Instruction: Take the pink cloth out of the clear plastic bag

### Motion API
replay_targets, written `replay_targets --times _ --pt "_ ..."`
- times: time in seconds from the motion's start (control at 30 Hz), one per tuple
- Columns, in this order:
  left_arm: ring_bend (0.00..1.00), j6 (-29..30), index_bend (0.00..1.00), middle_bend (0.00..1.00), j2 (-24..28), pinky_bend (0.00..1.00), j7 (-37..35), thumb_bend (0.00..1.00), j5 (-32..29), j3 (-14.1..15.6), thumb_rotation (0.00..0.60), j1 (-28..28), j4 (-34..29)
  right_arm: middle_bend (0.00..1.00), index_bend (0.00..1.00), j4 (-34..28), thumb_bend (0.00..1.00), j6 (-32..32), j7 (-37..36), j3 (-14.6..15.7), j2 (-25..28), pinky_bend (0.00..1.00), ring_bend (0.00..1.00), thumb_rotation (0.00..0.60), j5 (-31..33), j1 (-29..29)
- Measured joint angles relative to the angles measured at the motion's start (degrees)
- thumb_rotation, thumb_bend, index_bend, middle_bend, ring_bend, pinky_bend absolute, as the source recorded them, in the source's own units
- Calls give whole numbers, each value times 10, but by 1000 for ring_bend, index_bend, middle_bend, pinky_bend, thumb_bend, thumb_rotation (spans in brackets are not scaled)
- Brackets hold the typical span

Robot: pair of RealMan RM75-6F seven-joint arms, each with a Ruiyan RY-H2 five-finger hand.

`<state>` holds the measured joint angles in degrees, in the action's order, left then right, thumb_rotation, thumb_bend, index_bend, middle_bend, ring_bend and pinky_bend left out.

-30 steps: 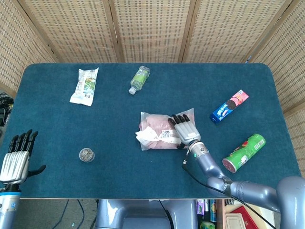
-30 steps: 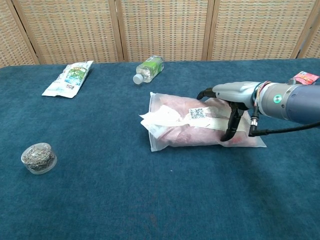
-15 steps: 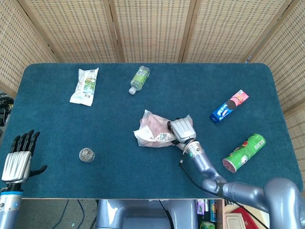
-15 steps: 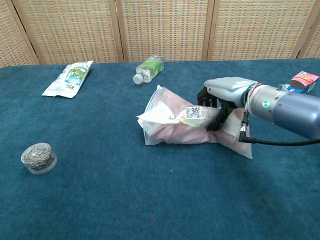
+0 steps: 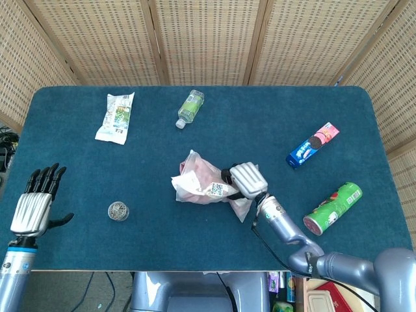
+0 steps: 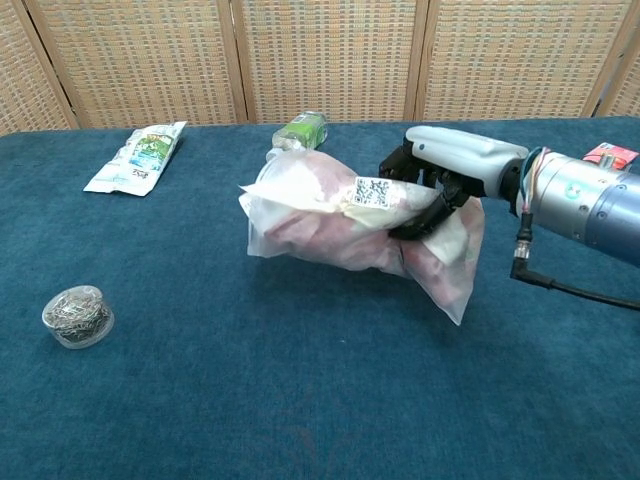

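clear plastic bag point(image 6: 330, 215) now lifted, in right robot hand point(image 6: 440, 185)

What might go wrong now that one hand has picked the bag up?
1. The right hand grips the bag around its middle, squeezing the pink cloth inside too, so pulling the cloth out may be hard.
2. The left hand hangs open at the table's left edge, so nothing steadies the bag yet.
3. The bag's loose end droops; slick plastic might slip.
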<state>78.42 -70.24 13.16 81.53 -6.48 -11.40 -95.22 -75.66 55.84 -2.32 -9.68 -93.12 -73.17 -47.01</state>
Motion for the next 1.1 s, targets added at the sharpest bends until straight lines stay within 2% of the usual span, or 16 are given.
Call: replay_targets --times 0.07,0.13,0.23,0.4,0.63,0.8,1.1 --pt "0 -17 198 0 6 0 -22 118 11 -7 600 -19 6 635 595 -12 552 2 -39 -4 11 520 505 600 -21 0" --pt "0 -36 261 0 11 0 -49 119 23 -14 600 -42 14 635 595 -28 552 2 -71 -9 23 521 505 600 -40 -2" --pt "0 -64 305 0 12 0 -78 122 34 -30 600 -79 24 636 595 -53 552 -2 -93 -16 36 521 505 600 -59 -9" --pt "0 -116 325 0 -3 0 -74 123 28 -53 600 -136 32 636 595 -75 552 -14 -86 -23 41 521 505 600 -66 -21" --pt "0 -163 340 0 -56 0 -48 150 -9 -79 600 -198 38 636 595 -93 552 -24 -55 -28 37 520 505 600 -55 -29" --pt "0 -183 358 0 -77 0 -47 165 -23 -80 600 -222 38 636 595 -102 552 -28 -36 -33 37 521 505 600 -41 -32" --pt "0 -176 383 0 -87 0 -60 182 -27 -73 600 -232 29 637 595 -116 552 -36 -6 -45 40 521 505 600 -12 -37"
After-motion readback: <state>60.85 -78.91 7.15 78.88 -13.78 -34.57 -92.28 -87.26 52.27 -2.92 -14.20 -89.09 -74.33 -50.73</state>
